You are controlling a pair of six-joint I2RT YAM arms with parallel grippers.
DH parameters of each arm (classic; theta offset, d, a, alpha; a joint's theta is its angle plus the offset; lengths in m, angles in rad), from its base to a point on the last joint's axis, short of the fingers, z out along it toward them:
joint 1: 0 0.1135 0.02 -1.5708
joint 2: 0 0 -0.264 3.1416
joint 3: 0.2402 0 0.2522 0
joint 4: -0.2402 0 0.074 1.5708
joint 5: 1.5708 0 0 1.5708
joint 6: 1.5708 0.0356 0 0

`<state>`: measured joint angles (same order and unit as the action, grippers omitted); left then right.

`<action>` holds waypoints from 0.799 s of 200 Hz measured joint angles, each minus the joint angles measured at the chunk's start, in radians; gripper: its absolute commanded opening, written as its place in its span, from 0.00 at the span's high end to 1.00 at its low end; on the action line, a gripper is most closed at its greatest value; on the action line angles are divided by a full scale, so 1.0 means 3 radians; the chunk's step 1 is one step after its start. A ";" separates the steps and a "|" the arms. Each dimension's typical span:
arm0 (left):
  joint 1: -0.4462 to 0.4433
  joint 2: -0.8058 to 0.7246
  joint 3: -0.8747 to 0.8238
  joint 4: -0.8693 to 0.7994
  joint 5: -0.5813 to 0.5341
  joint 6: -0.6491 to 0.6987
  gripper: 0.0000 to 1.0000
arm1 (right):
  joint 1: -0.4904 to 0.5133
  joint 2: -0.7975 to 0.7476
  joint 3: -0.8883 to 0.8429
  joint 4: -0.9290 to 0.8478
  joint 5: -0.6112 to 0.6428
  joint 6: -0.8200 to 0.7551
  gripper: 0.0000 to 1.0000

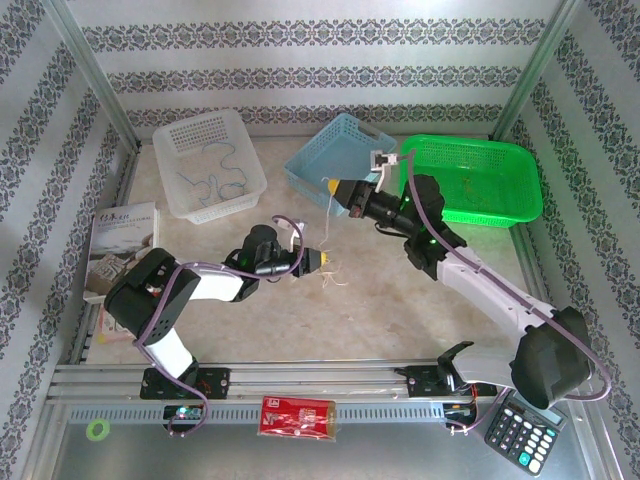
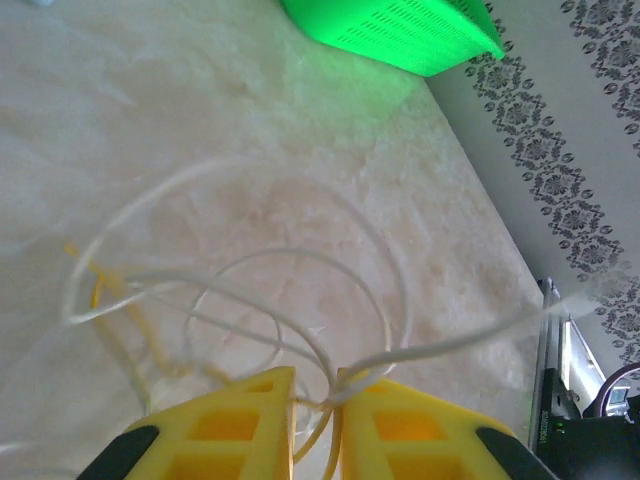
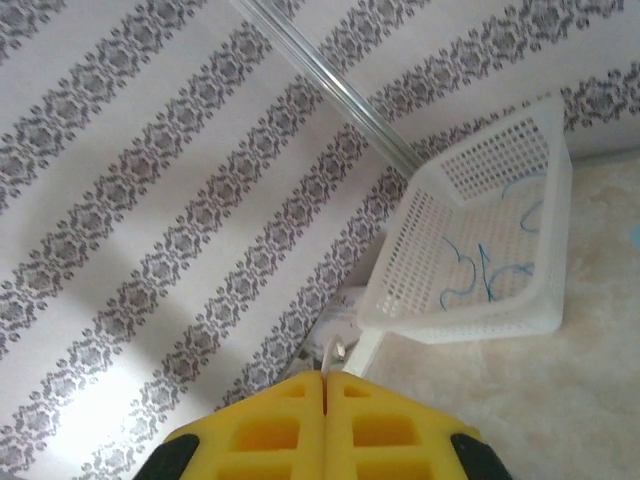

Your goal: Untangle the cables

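My left gripper (image 2: 318,385) is part open around pale and yellow strands of the cable tangle (image 2: 250,300), which lies on the table (image 1: 420,320) just ahead of it. My right gripper (image 3: 325,385) is clamped on one pale wire (image 3: 331,350), held high above. I judge it best to pin the tangle low and draw that wire away slowly, stopping if a loop tightens.

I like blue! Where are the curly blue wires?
From above, the curly blue wires lie in the white plastic basket, far left, beside the blue basket.
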<state>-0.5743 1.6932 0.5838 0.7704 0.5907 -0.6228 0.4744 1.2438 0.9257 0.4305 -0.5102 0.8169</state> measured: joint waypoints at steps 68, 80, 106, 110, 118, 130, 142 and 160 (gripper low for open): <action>0.0000 0.0052 -0.0069 0.0130 0.0000 -0.0060 0.83 | -0.0148 0.0009 0.0540 0.0083 0.0000 0.0128 1.00; 0.0000 0.0062 -0.0083 0.0161 0.0000 -0.0061 0.84 | -0.0158 0.0028 0.0651 0.0104 -0.0003 0.0167 1.00; 0.0000 0.0114 -0.0118 0.0215 0.0000 -0.0085 0.86 | -0.0179 0.0109 0.0922 0.0128 -0.0013 0.0240 1.00; 0.0000 0.0122 -0.0126 0.0226 0.0000 -0.0086 0.86 | -0.0181 0.0123 0.0960 0.0132 -0.0011 0.0247 1.00; 0.0000 0.0136 -0.0140 0.0239 0.0000 -0.0097 0.86 | -0.0201 0.0159 0.1058 0.0130 -0.0013 0.0261 1.00; 0.0000 0.0158 -0.0161 0.0258 0.0000 -0.0109 0.86 | -0.0231 0.0206 0.1200 0.0130 -0.0009 0.0278 1.00; 0.0000 0.0169 -0.0183 0.0278 0.0000 -0.0121 0.86 | -0.0268 0.0253 0.1356 0.0130 -0.0009 0.0313 1.00; 0.0000 0.0178 -0.0209 0.0318 0.0000 -0.0132 0.86 | -0.0306 0.0332 0.1591 0.0136 0.0009 0.0340 1.00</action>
<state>-0.5743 1.7466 0.5213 0.8658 0.5907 -0.6624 0.3824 1.3434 1.4029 0.4713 -0.5076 0.9188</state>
